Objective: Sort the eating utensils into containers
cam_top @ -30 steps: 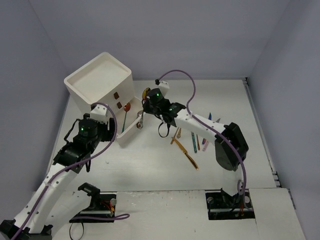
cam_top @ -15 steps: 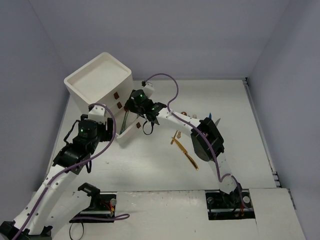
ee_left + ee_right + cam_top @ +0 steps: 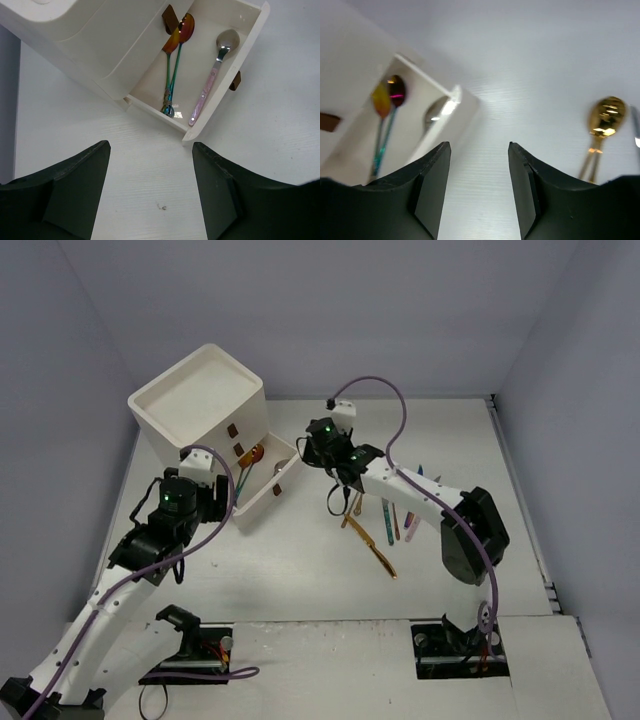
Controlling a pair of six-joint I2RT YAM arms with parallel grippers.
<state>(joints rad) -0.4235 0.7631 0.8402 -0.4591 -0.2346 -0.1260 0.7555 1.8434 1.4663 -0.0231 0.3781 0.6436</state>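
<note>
The white cabinet (image 3: 200,405) stands at the back left with its bottom drawer (image 3: 284,476) pulled out. Two teal-handled spoons with iridescent bowls (image 3: 172,65) and a pink-handled silver spoon (image 3: 212,80) lie in the drawer (image 3: 250,45). My right gripper (image 3: 312,452) is open and empty, just right of the drawer (image 3: 454,97). My left gripper (image 3: 218,502) is open and empty, in front of the drawer's near corner. Several utensils lie on the table to the right: a gold knife (image 3: 380,558), a gold fork (image 3: 350,512) and a teal piece (image 3: 388,523). A gold spoon (image 3: 605,120) shows in the right wrist view.
Dark brown handles mark the drawer fronts (image 3: 170,19) (image 3: 235,80). The pen's grey walls close in at the left, back and right. The right arm's forearm (image 3: 420,495) lies over part of the utensil pile.
My right gripper carried a spoon into the open drawer, let it go, and has pulled back to the right, empty. The left arm has barely moved.
</note>
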